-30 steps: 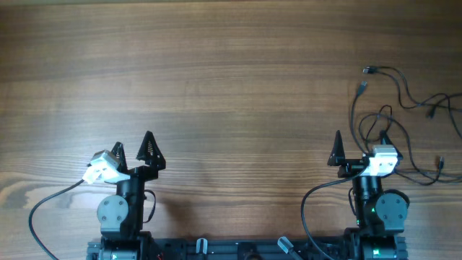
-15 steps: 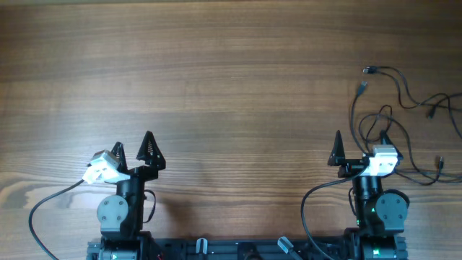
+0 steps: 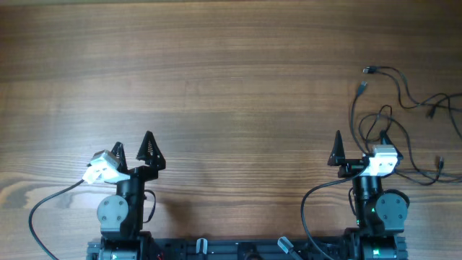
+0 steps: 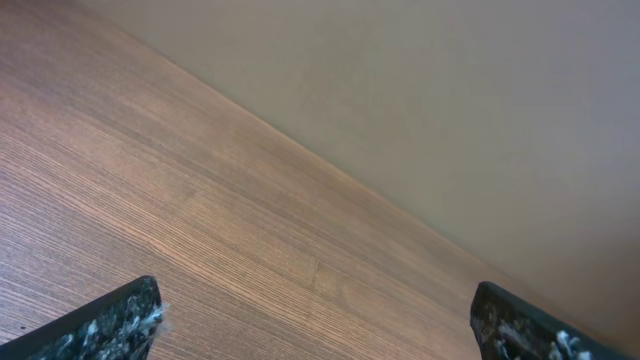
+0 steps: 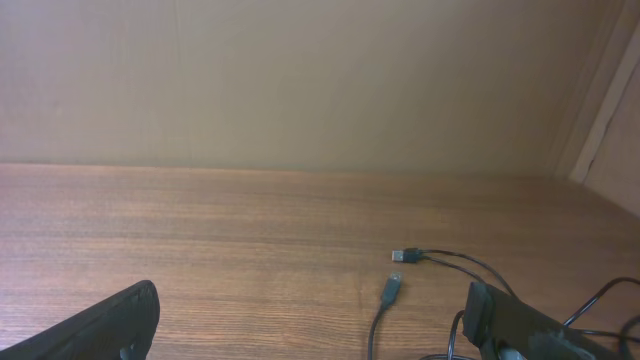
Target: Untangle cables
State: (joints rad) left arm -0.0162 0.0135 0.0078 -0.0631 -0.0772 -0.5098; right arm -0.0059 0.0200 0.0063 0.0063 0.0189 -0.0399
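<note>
The cables are thin dark wires with small plug ends, lying in loose tangled loops at the table's right side. My right gripper is open and empty just left of them, its right finger next to a loop. In the right wrist view two plug ends lie ahead between my open fingers. My left gripper is open and empty at the front left, far from the cables. The left wrist view shows only bare wood between its fingers.
The wooden table stretches across the view. A thin black cable runs from the camera on each gripper to the front edge. A beige wall stands beyond the table's far edge.
</note>
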